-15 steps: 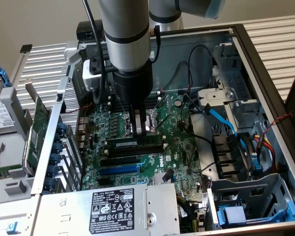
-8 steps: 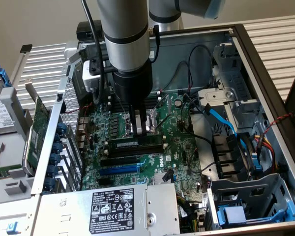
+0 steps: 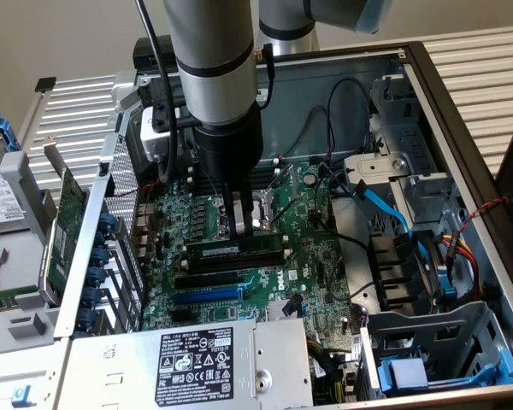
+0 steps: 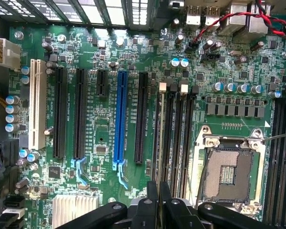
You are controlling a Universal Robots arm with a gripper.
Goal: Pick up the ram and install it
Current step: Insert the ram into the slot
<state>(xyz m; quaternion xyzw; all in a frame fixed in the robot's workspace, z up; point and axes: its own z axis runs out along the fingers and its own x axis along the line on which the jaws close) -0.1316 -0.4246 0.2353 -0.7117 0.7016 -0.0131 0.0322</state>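
Wrist view: gripper (image 4: 158,188) jaws narrow, nearly together, pinched over the thin top edge of the ram (image 4: 161,133). The ram stands edge-on in a black memory slot, with a white latch (image 4: 163,87) at one end. Empty memory slots (image 4: 187,138) sit between it and the CPU socket (image 4: 229,171).

Exterior view: gripper (image 3: 245,226) hangs straight down into the open PC case (image 3: 462,128), tips at the ram (image 3: 235,250). The ram lies mid-board on the motherboard (image 3: 316,256). Blue slot (image 3: 207,293) at 6 o'clock of the ram, just past a black one. Labelled power supply (image 3: 197,363) farther out at 6. Green expansion card (image 3: 64,231) at 9 o'clock, beyond the case's perforated wall. Blue cable (image 3: 385,205) at 3 o'clock, well apart.
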